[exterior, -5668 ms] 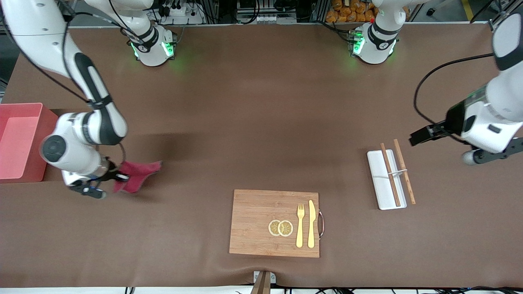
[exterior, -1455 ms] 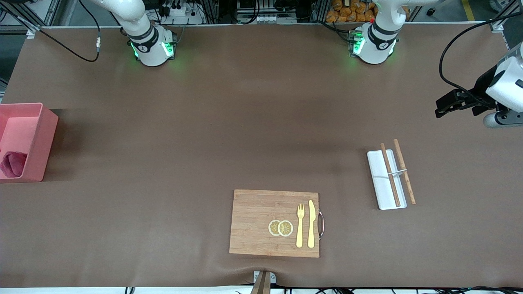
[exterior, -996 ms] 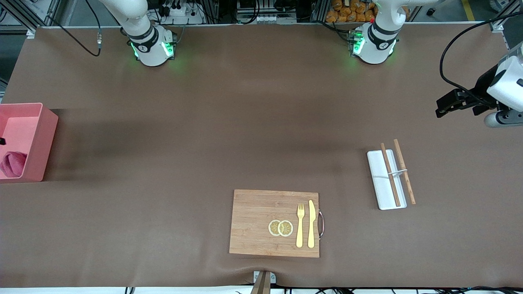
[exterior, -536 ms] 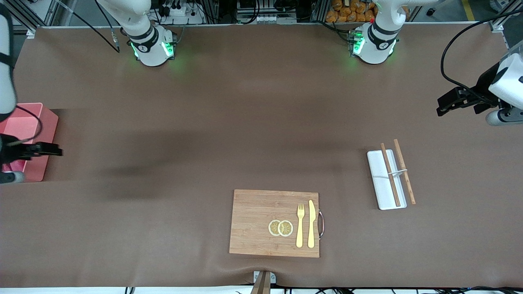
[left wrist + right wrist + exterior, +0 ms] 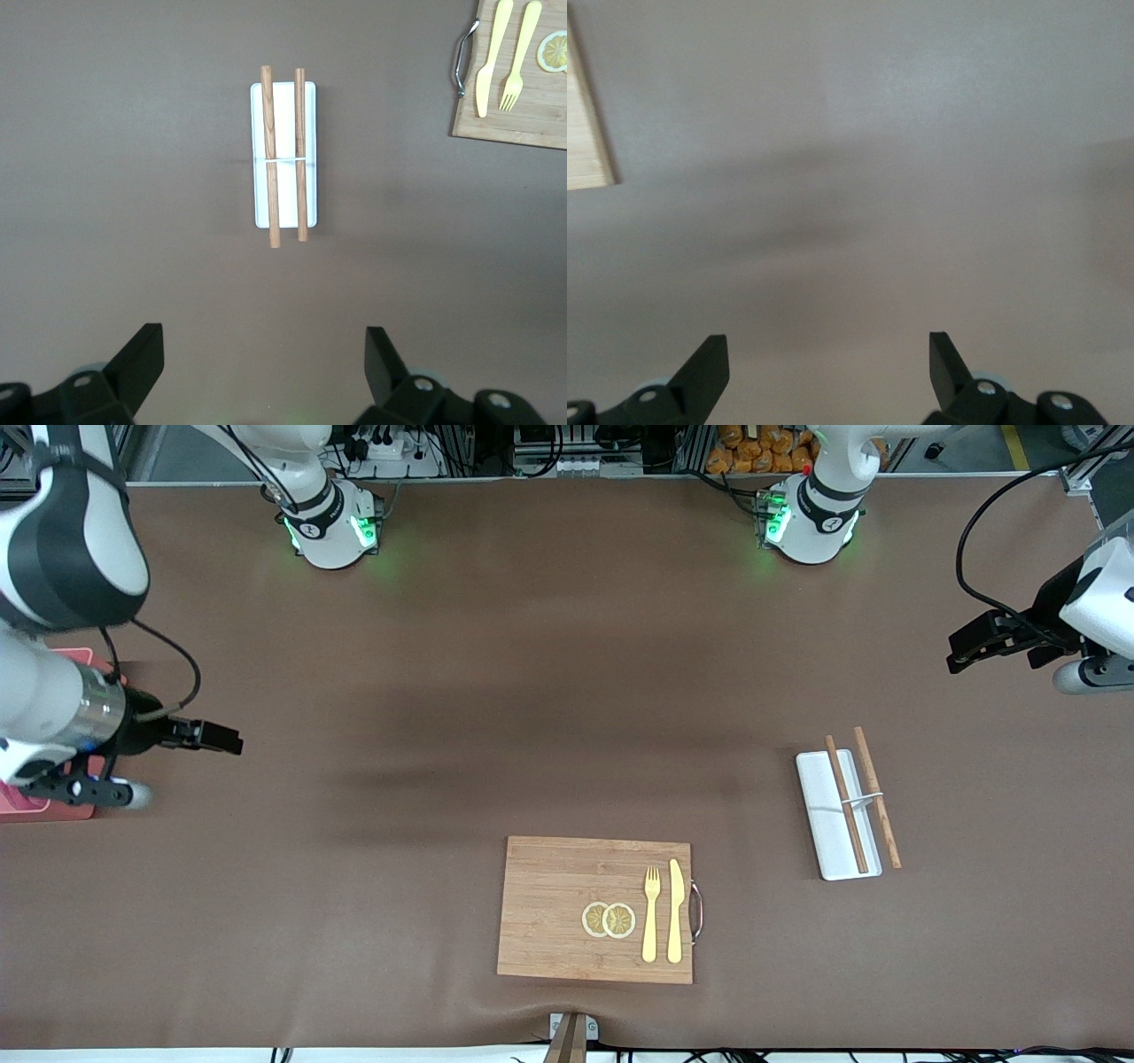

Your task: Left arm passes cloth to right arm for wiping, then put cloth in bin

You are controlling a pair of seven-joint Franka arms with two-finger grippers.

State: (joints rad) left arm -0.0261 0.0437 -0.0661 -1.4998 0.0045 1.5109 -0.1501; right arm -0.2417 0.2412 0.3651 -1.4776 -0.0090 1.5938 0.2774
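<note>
- Right gripper (image 5: 232, 740) is over bare table just beside the bin (image 5: 53, 811), fingers spread, holding nothing.
- Bin is mostly hidden by the right arm; only a pink corner and edge show at the right arm's end of the table.
- A bit of the cloth can be seen in the bin, below the right arm.
- Left gripper (image 5: 955, 661) waits over bare table at the left arm's end, fingers spread, empty.
- White tray (image 5: 285, 97) with 2 wooden sticks (image 5: 269, 159) sits below it; cutting board (image 5: 523, 106) is cut off in the left wrist view.

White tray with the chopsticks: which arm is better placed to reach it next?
Left, likely. The left gripper hangs open over the table end holding the white tray; the right gripper, also open, is over the table by the bin.
</note>
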